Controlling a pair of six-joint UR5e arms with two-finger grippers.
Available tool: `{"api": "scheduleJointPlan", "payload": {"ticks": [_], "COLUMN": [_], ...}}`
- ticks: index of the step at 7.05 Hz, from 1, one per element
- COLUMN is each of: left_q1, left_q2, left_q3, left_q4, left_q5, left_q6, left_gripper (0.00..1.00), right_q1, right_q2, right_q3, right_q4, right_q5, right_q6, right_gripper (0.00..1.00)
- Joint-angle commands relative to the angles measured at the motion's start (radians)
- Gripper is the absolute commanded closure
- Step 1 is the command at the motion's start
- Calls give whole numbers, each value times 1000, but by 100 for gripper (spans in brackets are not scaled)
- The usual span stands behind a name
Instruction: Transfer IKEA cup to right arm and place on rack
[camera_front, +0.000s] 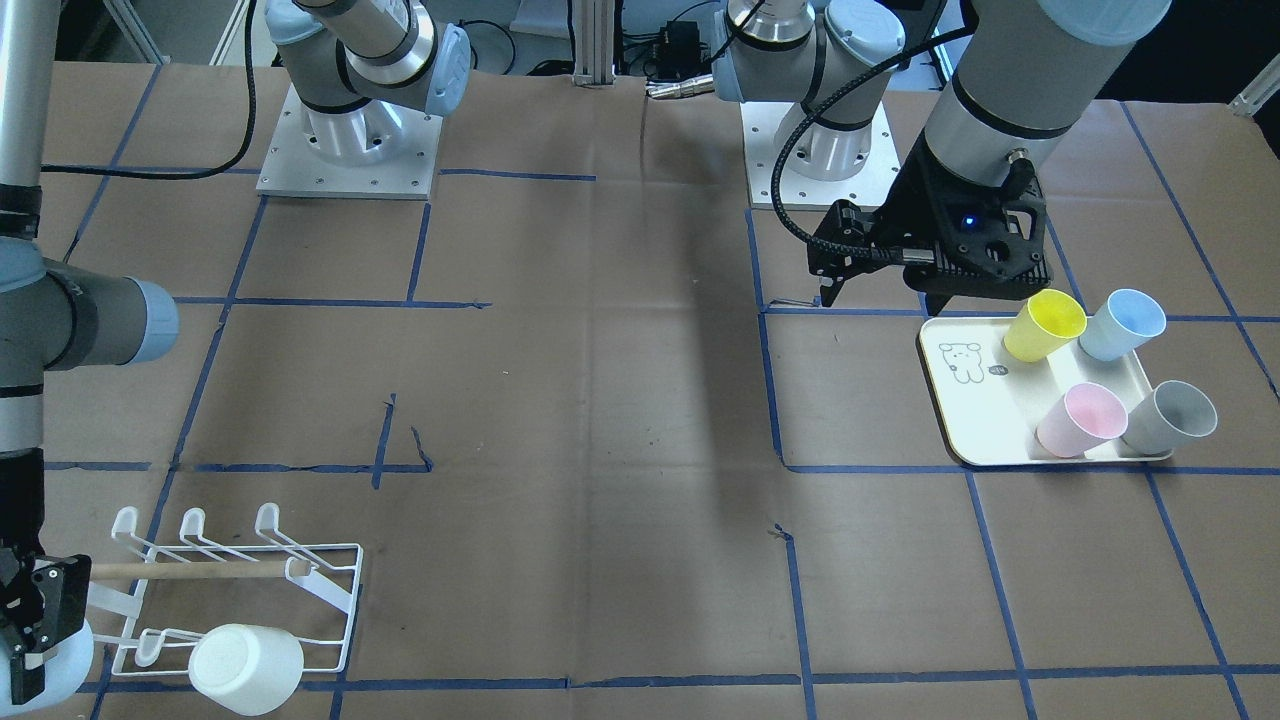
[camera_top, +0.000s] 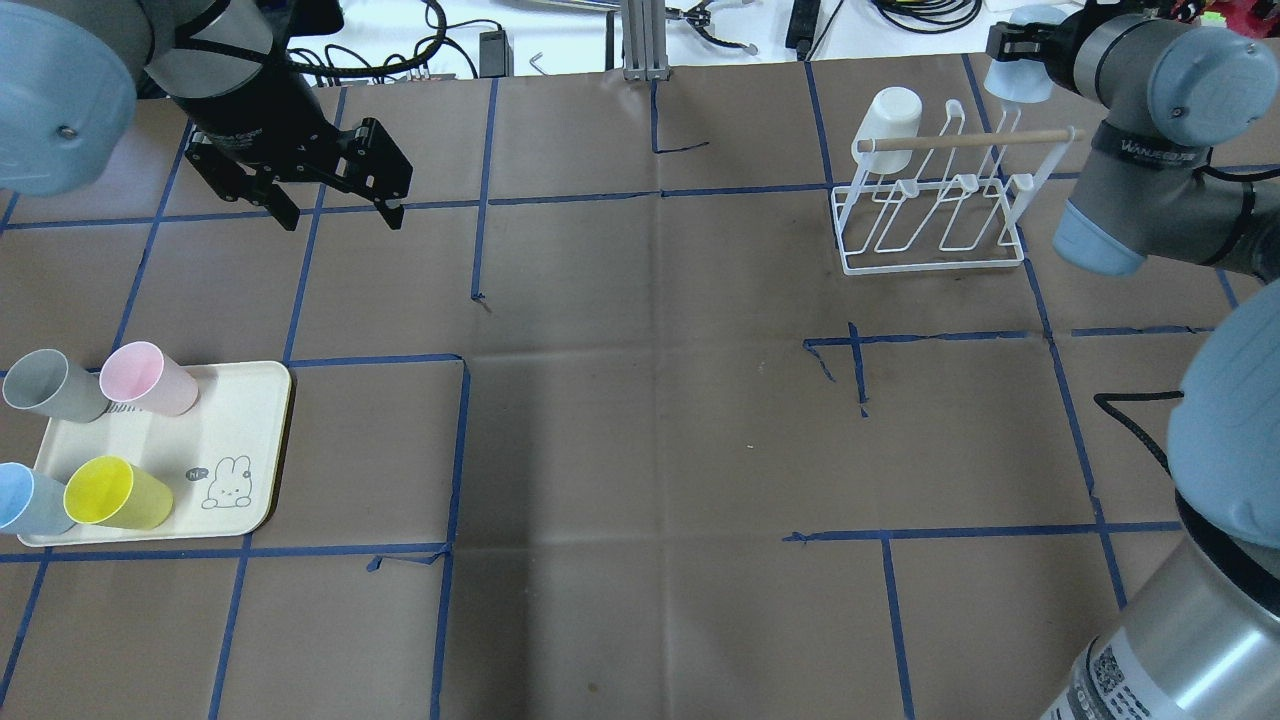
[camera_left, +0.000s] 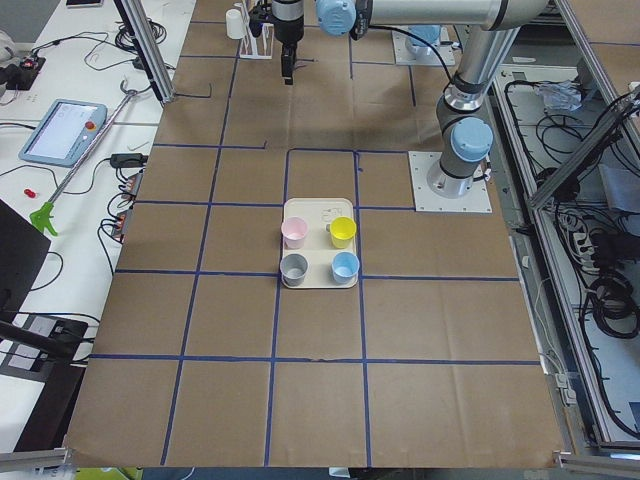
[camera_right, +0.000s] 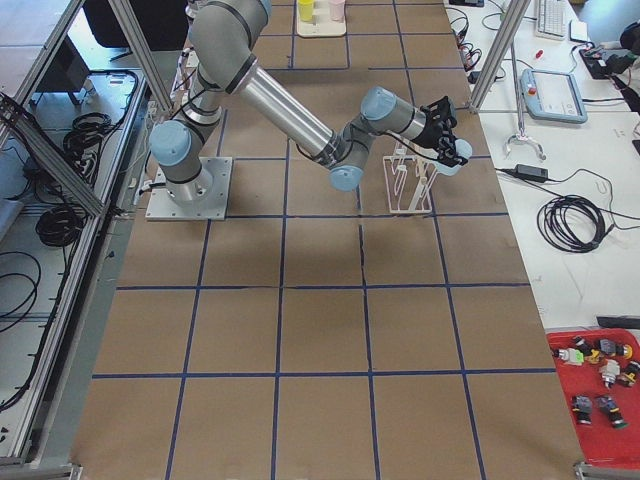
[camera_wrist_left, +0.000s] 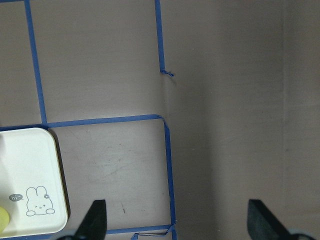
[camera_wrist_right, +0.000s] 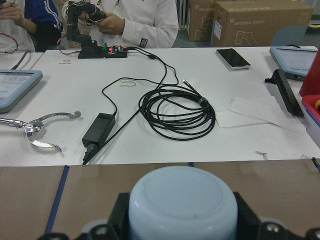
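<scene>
My right gripper (camera_top: 1017, 58) is shut on a pale blue cup (camera_top: 1020, 88), held just past the far right corner of the white wire rack (camera_top: 930, 215). The right wrist view shows the cup's base (camera_wrist_right: 182, 205) filling the space between both fingers (camera_wrist_right: 119, 215). From the front, this cup (camera_front: 62, 672) hangs beside the rack (camera_front: 240, 590) at the lower left. A white cup (camera_top: 890, 115) sits upside down on a rack peg. My left gripper (camera_top: 335, 205) is open and holds nothing, hovering above the paper beyond the tray; its fingertips (camera_wrist_left: 95, 220) stand wide apart.
A cream tray (camera_top: 235, 420) with a rabbit drawing holds a grey cup (camera_top: 50, 385), a pink cup (camera_top: 150, 378), a yellow cup (camera_top: 115, 493) and another blue cup (camera_top: 25, 500). Blue tape lines cross the brown paper. People, cables and a coiled cord (camera_wrist_right: 175, 107) are on the white bench beyond.
</scene>
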Motion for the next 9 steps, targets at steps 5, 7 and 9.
{"api": "scheduleJointPlan", "payload": {"ticks": [5,7,9], "left_q1": [1,-1,-1], "left_q2": [-7,-7,-7], "left_q3": [6,9,9], "left_q4": [10,10,10], "left_q5": [-2,-3,-3], "left_q6": [-2,-2,-2], "left_gripper": [1,1,1], "right_q1": [-2,-2,8], "right_q2": [1,-2,-32], "right_q3": [48,45,40], "right_q4": [3,3,12], "right_q5": [-17,-17,-14], "right_q6": [-31,-33,-30], "right_gripper": [0,0,0]}}
